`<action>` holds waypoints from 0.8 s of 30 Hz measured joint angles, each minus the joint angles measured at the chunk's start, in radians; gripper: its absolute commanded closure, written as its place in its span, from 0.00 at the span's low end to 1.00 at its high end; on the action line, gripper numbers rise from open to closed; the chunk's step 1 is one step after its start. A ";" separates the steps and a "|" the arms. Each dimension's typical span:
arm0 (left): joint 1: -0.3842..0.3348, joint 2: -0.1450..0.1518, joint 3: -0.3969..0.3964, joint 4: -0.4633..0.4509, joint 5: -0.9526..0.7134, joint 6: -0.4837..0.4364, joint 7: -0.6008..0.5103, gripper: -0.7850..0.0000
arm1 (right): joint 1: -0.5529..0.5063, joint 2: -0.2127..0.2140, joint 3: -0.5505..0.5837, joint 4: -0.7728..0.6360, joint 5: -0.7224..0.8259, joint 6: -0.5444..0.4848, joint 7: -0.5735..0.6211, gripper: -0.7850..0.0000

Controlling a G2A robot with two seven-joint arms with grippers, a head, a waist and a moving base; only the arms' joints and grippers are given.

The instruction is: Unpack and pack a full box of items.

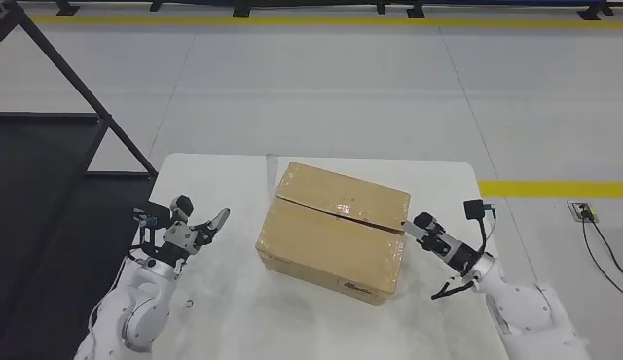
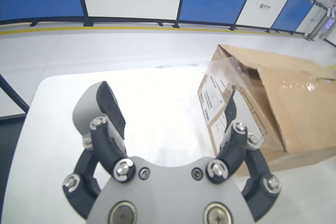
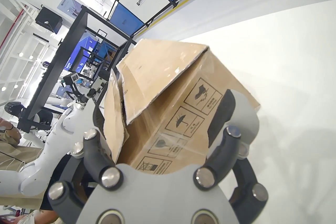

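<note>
1. Brown cardboard box (image 1: 333, 232) sat mid white table (image 1: 219, 311), top flaps down, seam gaping slightly.
2. Left gripper (image 2: 168, 96) was spread wide and empty, near the box's left end.
3. Right gripper (image 3: 160, 107) was spread too and gripped nothing, close against the right end under the lifted flap edge (image 3: 147, 104).
4. The step looked like flap opening. Best approach was to pinch that edge, lift slowly, and brace the far end against sliding.

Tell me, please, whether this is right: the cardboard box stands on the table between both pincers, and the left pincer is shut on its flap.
Not quite: the left wrist view shows the left pincer open and empty, apart from the cardboard box. The rest holds.
</note>
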 measured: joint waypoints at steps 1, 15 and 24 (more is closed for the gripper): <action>-0.007 -0.002 0.007 0.004 -0.003 0.010 0.001 0.00 | 0.005 -0.002 -0.015 0.003 0.006 -0.006 0.000 0.00; 0.003 0.005 0.034 0.033 0.097 -0.036 -0.082 0.00 | 0.137 -0.028 -0.163 0.071 -0.003 -0.007 -0.043 0.00; 0.043 0.015 0.047 0.025 0.173 -0.115 -0.115 0.00 | 0.166 -0.030 -0.164 0.091 -0.005 -0.015 -0.084 0.00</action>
